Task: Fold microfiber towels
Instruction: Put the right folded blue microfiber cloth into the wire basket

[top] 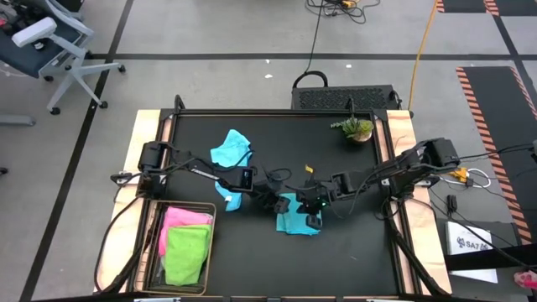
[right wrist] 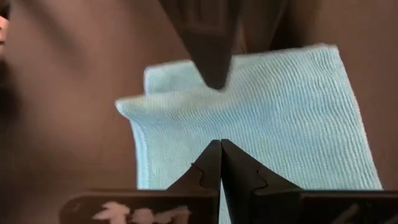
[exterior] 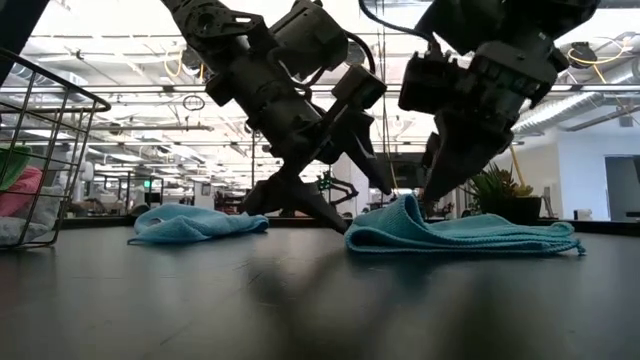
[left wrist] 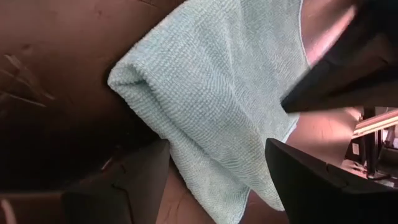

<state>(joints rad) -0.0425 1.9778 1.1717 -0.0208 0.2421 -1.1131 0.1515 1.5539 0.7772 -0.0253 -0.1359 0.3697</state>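
Note:
A teal towel (top: pixel 295 225) lies folded in several layers mid-table, flat on the mat, with one fold standing up at its left end (exterior: pixel 405 208). My left gripper (top: pixel 277 204) is open and slants down at that left end, with the towel's corner (left wrist: pixel 211 81) running between its two fingers. My right gripper (top: pixel 312 220) is shut and slants down onto the same towel from the table's right. A light blue towel (top: pixel 231 149) lies crumpled on the mat farther back and to the left. My left gripper (left wrist: pixel 217 149) has one finger (exterior: pixel 335 222) down at the mat beside the towel's left edge and the other raised over the fold; whether either touches the cloth I cannot tell. My right gripper (right wrist: pixel 221 144) sets its shut fingertips on the towel's top layer (right wrist: pixel 249 130), slanting down from the table's right. The towel stays flat on the mat under them.
A wire basket (top: pixel 155 243) at the near left corner holds a pink towel (top: pixel 186 218) and a lime green towel (top: pixel 186 252). A small potted plant (top: pixel 357 128) stands at the far right. The two grippers work close together over the teal towel.

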